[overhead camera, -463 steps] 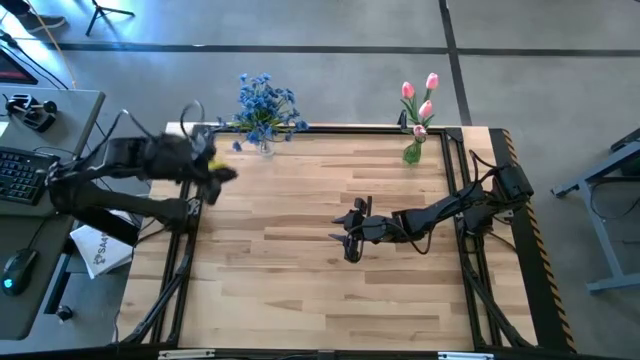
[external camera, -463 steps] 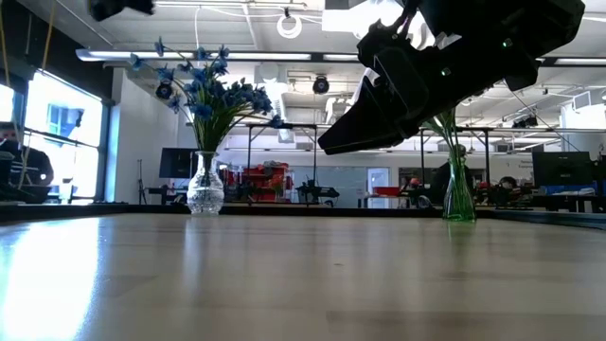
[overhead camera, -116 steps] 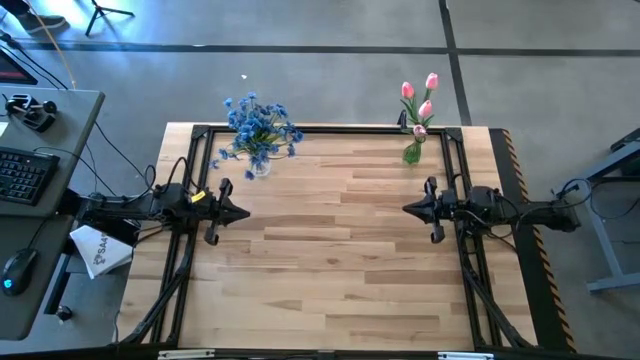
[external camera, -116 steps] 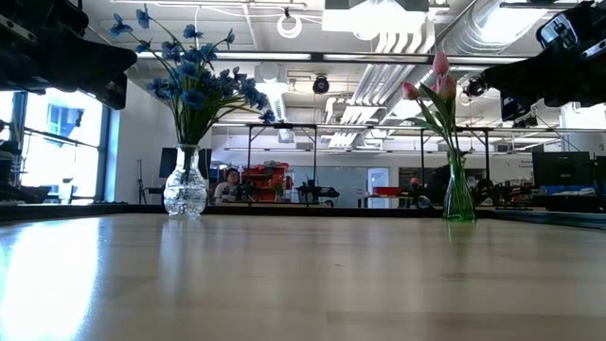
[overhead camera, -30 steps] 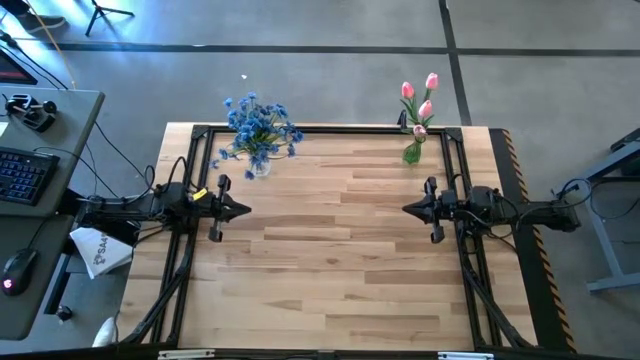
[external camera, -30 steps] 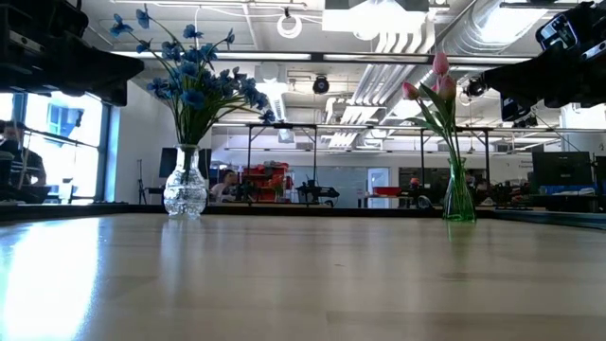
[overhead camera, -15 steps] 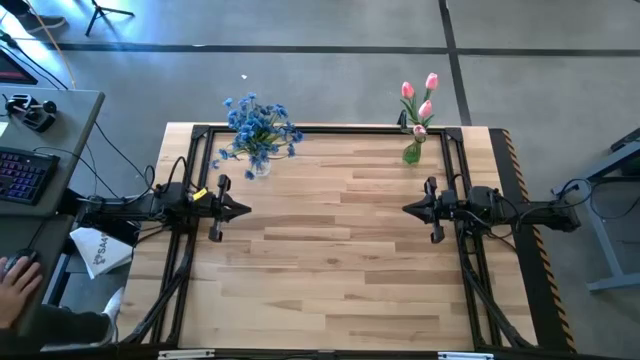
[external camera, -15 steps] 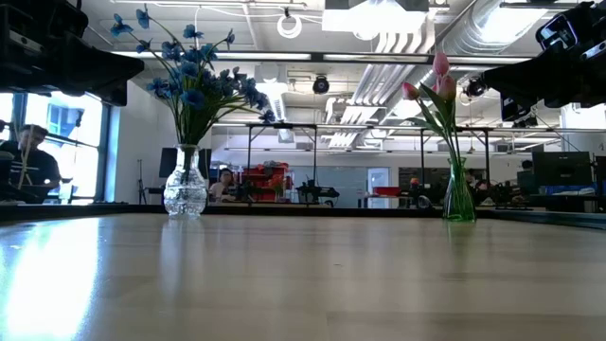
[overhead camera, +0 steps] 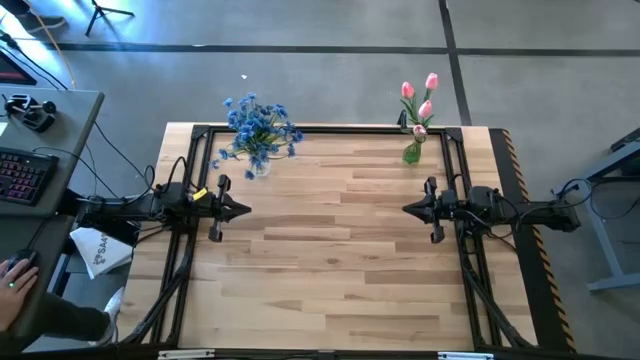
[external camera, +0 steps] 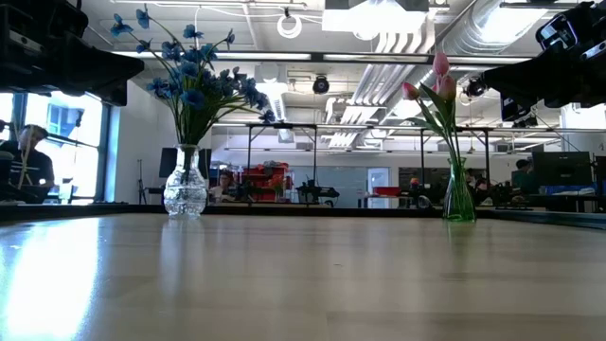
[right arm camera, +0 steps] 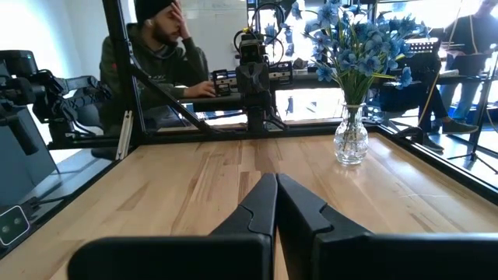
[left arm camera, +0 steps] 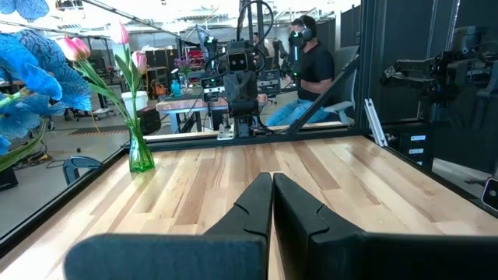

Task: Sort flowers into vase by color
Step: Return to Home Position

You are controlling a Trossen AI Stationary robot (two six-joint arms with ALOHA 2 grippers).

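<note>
Looking across from the near edge, I saw the worktop (overhead camera: 330, 270) carried no loose stems, so I judged the sorting itself finished, with nothing left but the arms settling at rest. Halfway back, the left gripper (overhead camera: 240, 209) hung raised by the left edge and the right gripper (overhead camera: 408, 209) by the right edge, pointing at one another across the boards. Each had its fingers pressed together on nothing. At the far left corner the blue flowers (overhead camera: 258, 128) stood bunched in the transparent vase (overhead camera: 258, 166), and at the far right corner the pink tulips (overhead camera: 420, 95) rose upright from the green vase (overhead camera: 412, 152), the two colours well apart. Against the look some fifteen seconds before, both arms had come away: the left had been lifted close by the blue bunch, and the right had been stretched out over the middle of the boards. The transparent vase now sat a shade further in from the far edge. Over the last few seconds nothing on the boards had shifted; only a person's hand (overhead camera: 12, 275) had appeared at the desk beyond the left edge.
</note>
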